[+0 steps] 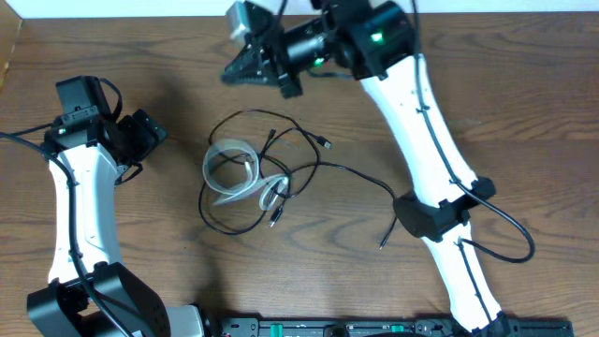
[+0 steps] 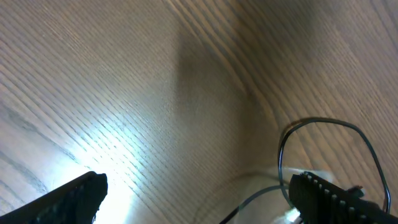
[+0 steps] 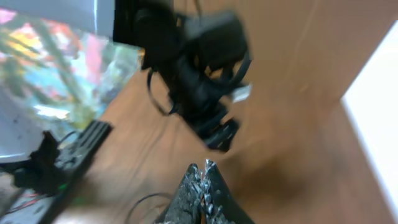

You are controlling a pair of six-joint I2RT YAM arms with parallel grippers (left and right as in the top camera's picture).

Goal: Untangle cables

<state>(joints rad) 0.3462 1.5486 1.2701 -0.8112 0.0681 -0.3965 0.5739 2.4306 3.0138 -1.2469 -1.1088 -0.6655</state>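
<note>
The table is bare wood and carries only the cables, which lie at its centre between the two arms.

The right arm reaches from the near edge to the far edge. Its claw is shut on nothing and appears raised, beyond the tangle's far side. The left arm runs up the left side. Its claw stands wide apart, empty and well above the wood.

**Key relation.** The tangle lies toward the table centre from the left claw. Its long axis runs across the table:
- The white cable is coiled at the left end, near the left claw.
- The black cable loops through it and trails toward the right arm.
- One plug lies on the far side, and the tail end lies near the right arm.

The left claw is judged the nearer and readier.

**View differences.**
- Only the overhead view shows the whole tangle.
- The left wrist view shows a black loop just beside one finger.
- The right wrist view is blurred. It shows the shut claw and the left arm opposite.
</note>
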